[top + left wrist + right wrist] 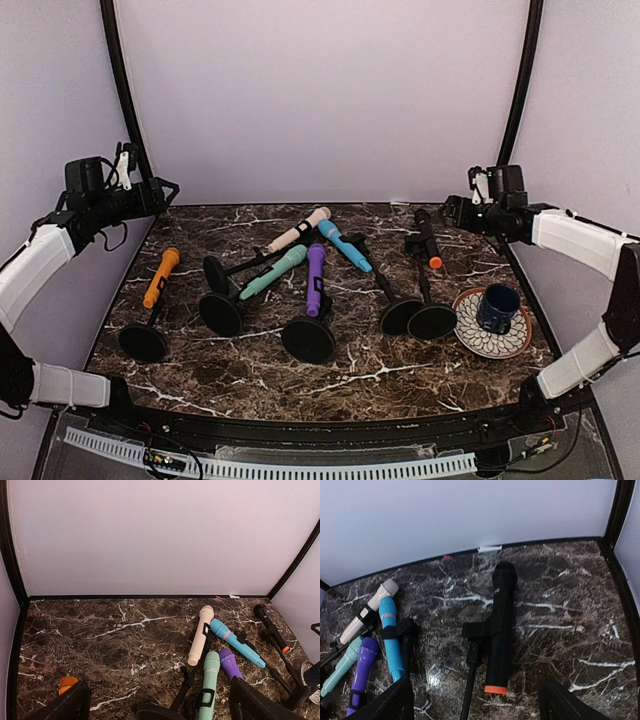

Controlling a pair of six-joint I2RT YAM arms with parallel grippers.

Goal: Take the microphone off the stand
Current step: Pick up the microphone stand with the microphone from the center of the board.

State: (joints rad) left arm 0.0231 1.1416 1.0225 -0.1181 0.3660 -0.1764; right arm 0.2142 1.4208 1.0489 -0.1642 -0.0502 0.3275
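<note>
Several microphones lie clipped in toppled black stands on the marble table (pixel 350 370). A black microphone (pixel 501 625) with an orange end sits in its stand's clip (pixel 479 629) at the right; it is also in the top view, black microphone (pixel 427 237). My right gripper (pixel 477 711) hovers above it, open and empty, at the table's far right edge (pixel 453 211). Cream (pixel 200 634), blue (pixel 237 642), mint (pixel 209 682) and purple (pixel 230 663) microphones cluster in the middle. An orange microphone (pixel 161 277) lies at the left. My left gripper (pixel 160 715) is open and empty, raised at the far left corner (pixel 158 192).
A patterned plate (pixel 472 335) with a dark blue mug (pixel 497 307) stands at the right, close to two round stand bases (pixel 432 321). More bases (pixel 308 339) sit toward the front. White walls and black frame posts (pixel 520 90) close in the table.
</note>
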